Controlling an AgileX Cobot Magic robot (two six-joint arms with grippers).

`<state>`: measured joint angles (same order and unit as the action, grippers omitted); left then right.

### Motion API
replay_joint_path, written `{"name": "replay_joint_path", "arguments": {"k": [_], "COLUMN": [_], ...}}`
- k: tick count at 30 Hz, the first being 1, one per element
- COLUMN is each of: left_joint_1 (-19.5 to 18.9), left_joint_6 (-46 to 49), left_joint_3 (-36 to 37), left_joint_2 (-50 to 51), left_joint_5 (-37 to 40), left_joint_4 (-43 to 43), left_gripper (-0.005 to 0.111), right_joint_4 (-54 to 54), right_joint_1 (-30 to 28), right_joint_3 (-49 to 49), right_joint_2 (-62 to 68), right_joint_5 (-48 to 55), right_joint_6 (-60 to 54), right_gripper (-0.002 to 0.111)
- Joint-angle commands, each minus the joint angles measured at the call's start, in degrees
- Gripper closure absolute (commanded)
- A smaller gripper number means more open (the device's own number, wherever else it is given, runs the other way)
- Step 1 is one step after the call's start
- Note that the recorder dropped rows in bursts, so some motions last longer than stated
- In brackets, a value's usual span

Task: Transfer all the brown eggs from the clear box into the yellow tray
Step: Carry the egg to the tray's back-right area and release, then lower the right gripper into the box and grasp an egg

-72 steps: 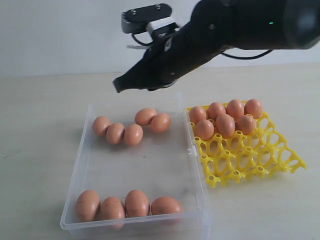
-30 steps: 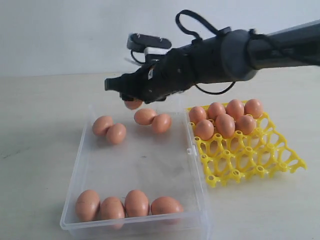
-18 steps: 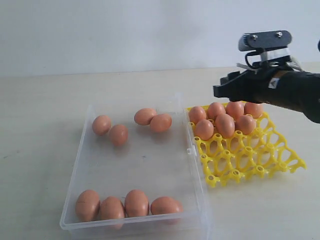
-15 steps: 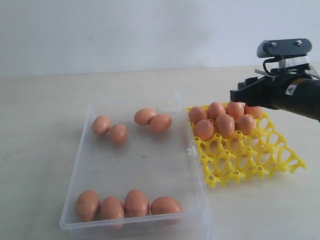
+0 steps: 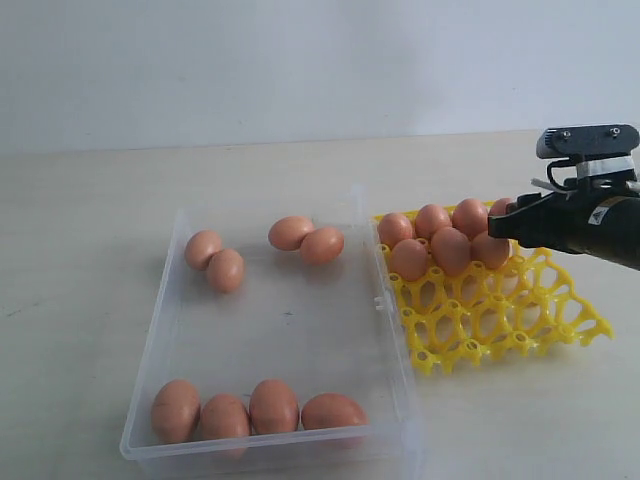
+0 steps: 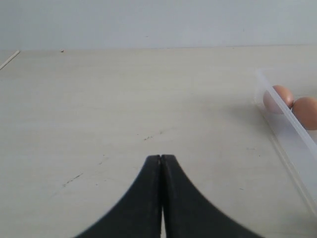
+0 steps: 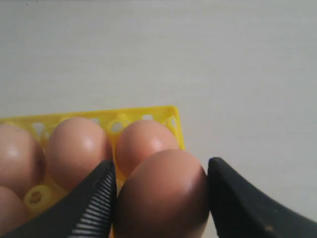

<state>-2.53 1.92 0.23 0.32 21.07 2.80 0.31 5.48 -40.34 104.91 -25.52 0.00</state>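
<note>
1. At table (image 6: 99,99) centre: clear box (image 5: 160,330), holding eight brown eggs (image 5: 273,405), four toward 12 o'clock, four toward 6.
2. Just beside, at 3 o'clock: yellow tray (image 5: 500,320), perhaps seven eggs along its 12 o'clock edge, partly hidden.
3. Over its 1 o'clock corner: right gripper (image 7: 161,171), pinching one egg (image 7: 163,198).
4. Left gripper (image 6: 161,158): pressed together over bare table.

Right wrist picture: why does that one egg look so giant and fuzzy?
Right wrist view: the held egg sits right by the lens, in the right gripper, so it looks huge and soft. Exterior view: eggs in the yellow tray look small.
</note>
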Motion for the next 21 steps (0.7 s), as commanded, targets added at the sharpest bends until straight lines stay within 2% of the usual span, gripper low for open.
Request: {"name": "replay_joint_path", "arguments": {"k": [1,3,5,9,11,13,16,21], "left_joint_1": [0.29,0.29,0.29,0.29,0.29,0.29,0.29,0.29], "left_joint_6": [-0.33,-0.33,-0.33,-0.33,-0.33,-0.33,-0.33,-0.33], "left_joint_3": [-0.23,-0.23,-0.23,-0.23,-0.23,-0.23,-0.23,-0.23], "left_joint_2": [-0.32,-0.32,-0.32,-0.32,-0.32,-0.32,-0.32,-0.32], "left_joint_5": [-0.80,-0.80,-0.80,-0.80,-0.80,-0.80,-0.80,-0.80], "left_joint_4": [0.32,0.32,0.32,0.32,0.32,0.32,0.32,0.32], "left_gripper": [0.107,0.107,0.107,0.107,0.107,0.107,0.107,0.107], "right_joint_4": [0.21,0.21,0.21,0.11,-0.31,-0.68,-2.90,-3.47], "right_joint_1": [-0.32,-0.32,-0.32,-0.17,0.58,2.37,6.77,17.12], "right_joint_3": [-0.04,-0.04,-0.26,-1.88,-3.18,-5.24,-10.50,-24.34], "right_joint_2": [0.53,1.47,1.93,-0.37,-3.45,-6.21,-8.75,-6.45], "right_joint_5": [-2.29,-2.42,-2.98,-1.29,1.99,6.06,16.14,37.25], "right_joint_6": [-1.09,-1.09,-1.09,-1.09,-0.98,-0.90,-0.90,-1.09], "right_gripper": [0.061,0.049,0.045,0.047,0.057,0.072,0.105,0.108]}}
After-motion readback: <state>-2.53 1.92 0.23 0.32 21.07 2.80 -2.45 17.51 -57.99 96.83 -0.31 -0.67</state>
